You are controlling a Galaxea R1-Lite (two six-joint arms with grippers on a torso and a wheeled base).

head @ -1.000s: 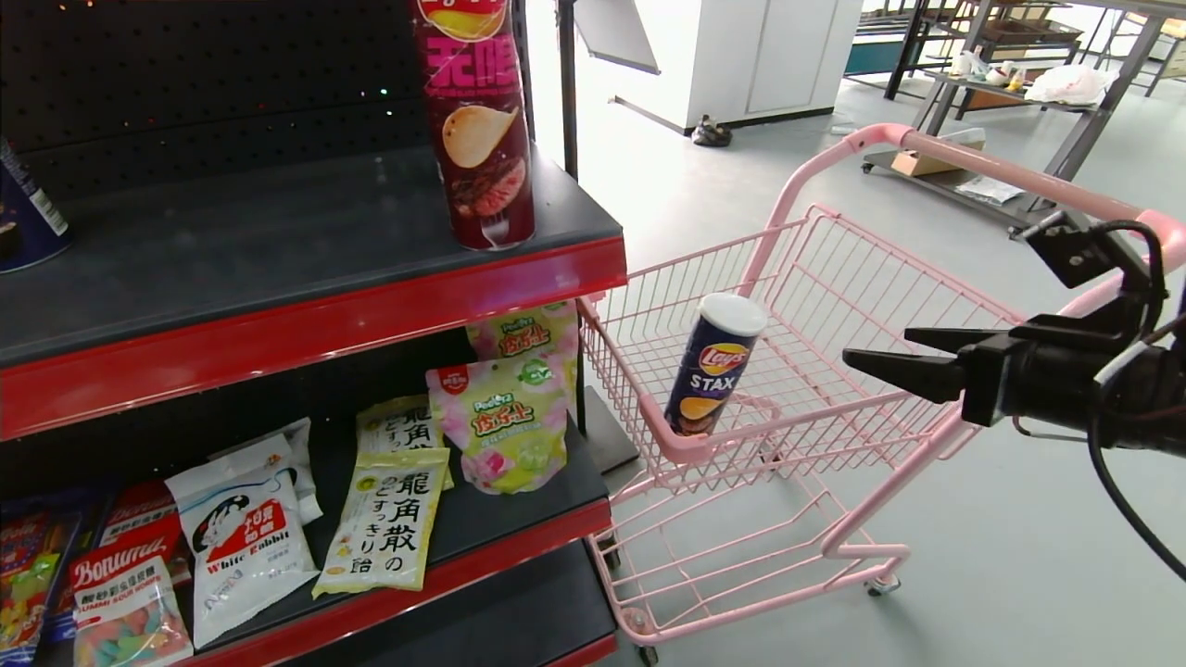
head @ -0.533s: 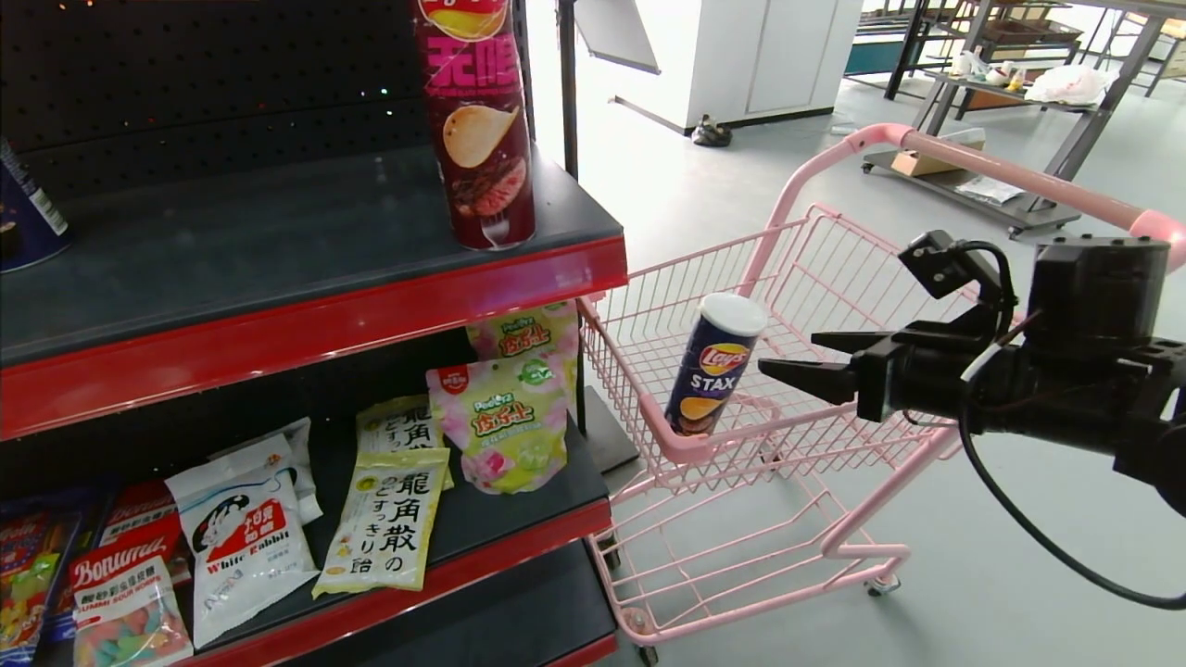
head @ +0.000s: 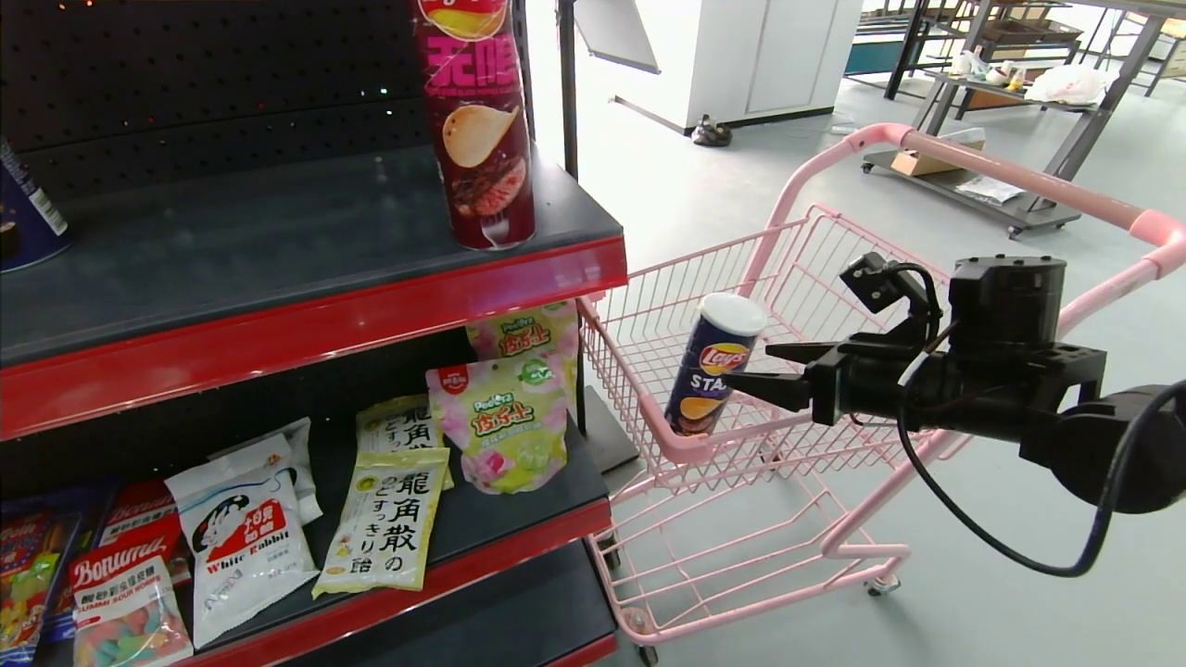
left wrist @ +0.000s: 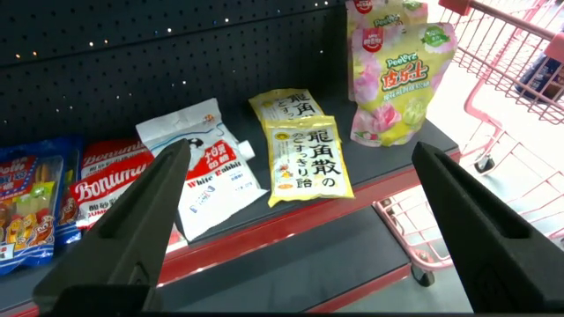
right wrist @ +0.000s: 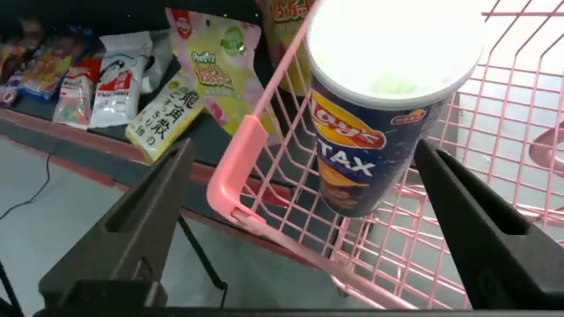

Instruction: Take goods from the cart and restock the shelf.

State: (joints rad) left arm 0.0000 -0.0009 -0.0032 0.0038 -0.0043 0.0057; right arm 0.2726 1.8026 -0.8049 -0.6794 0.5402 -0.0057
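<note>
One-sided touch risked: with right gripper (head: 747, 363) spread wide at the tilted can (head: 713, 361) in the cart (head: 681, 446) front corner, could topple or wedge it against the wires.

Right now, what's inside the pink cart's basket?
One dark blue chip can with a white lid, leaning in the basket corner nearest the shelf. The cart's rim and wires partly hide its base, and fingers of the right gripper cover part of its label in the head view.

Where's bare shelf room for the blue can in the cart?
The upper shelf is bare between the red chip can and the blue package at its left end. The lower shelf is crowded with snack bags.
</note>
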